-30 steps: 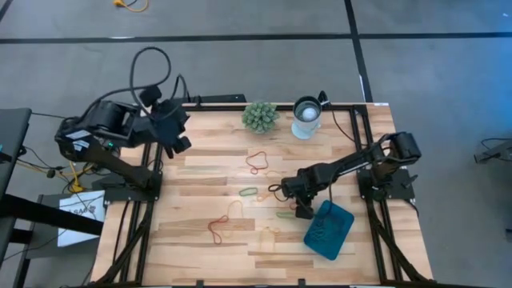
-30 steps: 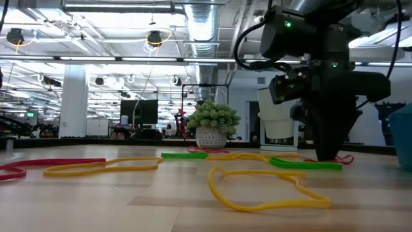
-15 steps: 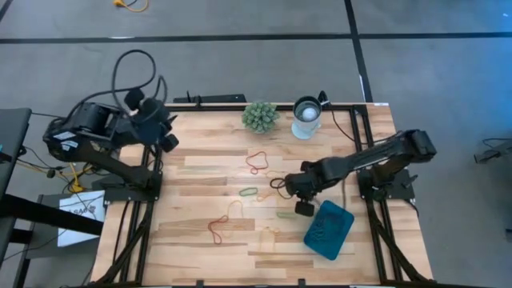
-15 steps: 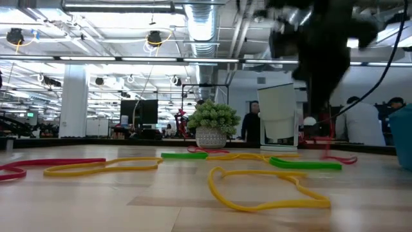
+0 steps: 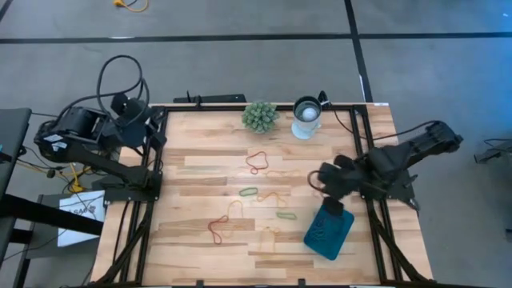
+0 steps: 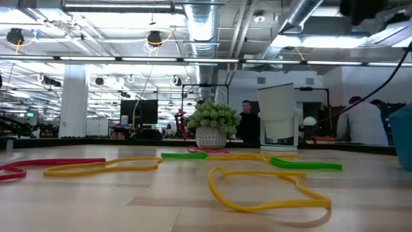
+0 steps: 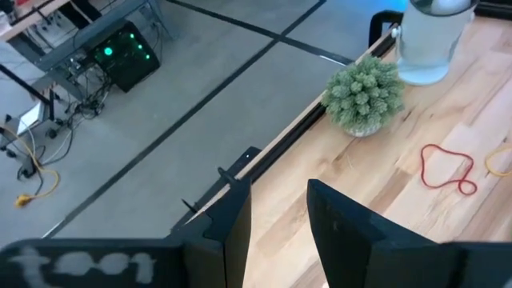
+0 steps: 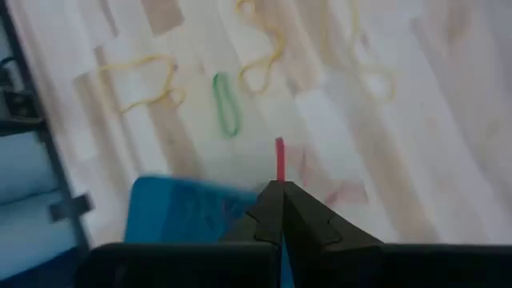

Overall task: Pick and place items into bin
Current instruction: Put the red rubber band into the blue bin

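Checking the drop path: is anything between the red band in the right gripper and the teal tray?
Nothing visible. The right gripper is shut on the red band, over the far edge of the teal tray, with only bare table between.

White lettering can be seen on the left gripper here.

Your right gripper sits at the high view's lower right, fingers pressed together on a thin red rubber-band strip. Your left gripper waits upper left, fingers parted.
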`<state>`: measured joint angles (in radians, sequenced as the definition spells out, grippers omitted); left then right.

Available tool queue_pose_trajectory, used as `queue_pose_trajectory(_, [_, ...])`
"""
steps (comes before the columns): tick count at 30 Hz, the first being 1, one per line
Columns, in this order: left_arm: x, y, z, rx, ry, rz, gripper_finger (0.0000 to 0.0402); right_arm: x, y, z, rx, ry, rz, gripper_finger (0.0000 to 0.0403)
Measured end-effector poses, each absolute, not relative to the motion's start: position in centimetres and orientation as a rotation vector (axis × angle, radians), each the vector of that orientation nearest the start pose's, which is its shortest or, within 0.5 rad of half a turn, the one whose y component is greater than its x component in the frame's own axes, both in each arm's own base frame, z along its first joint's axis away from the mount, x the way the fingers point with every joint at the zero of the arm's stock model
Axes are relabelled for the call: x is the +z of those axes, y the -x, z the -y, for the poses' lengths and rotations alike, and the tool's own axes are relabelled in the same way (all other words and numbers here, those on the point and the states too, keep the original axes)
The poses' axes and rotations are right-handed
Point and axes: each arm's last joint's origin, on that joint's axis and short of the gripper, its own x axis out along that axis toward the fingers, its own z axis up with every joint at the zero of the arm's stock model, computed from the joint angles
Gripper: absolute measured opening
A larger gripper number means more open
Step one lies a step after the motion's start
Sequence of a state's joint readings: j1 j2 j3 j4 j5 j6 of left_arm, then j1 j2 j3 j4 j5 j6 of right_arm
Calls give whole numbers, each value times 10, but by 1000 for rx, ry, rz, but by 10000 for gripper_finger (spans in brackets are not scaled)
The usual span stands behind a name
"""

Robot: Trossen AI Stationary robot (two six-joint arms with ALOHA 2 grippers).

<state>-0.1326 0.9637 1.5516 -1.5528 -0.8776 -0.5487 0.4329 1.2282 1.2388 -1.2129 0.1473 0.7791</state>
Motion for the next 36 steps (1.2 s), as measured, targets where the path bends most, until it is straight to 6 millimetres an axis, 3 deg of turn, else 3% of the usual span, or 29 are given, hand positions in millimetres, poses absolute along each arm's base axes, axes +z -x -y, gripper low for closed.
queue_pose_trajectory(4, [426,-91,-10,896,26,-647,114,331,-176,-98,-186,-404,-1164,0])
queue_pose_trajectory(8, [418,-93,-10,908,30,-665,114,328,-171,-113,-185,-430,-1168,0])
queue_pose_trajectory(20, [405,-103,-8,900,64,-679,114,280,-190,-164,-212,-294,-1393,0])
queue_pose_trajectory(30, [405,-104,-8,894,73,-670,114,298,-152,-163,-326,-338,-1345,0])
queue_pose_trajectory(36, [406,-105,-8,891,81,-656,114,295,-143,-173,-338,-329,-1332,0])
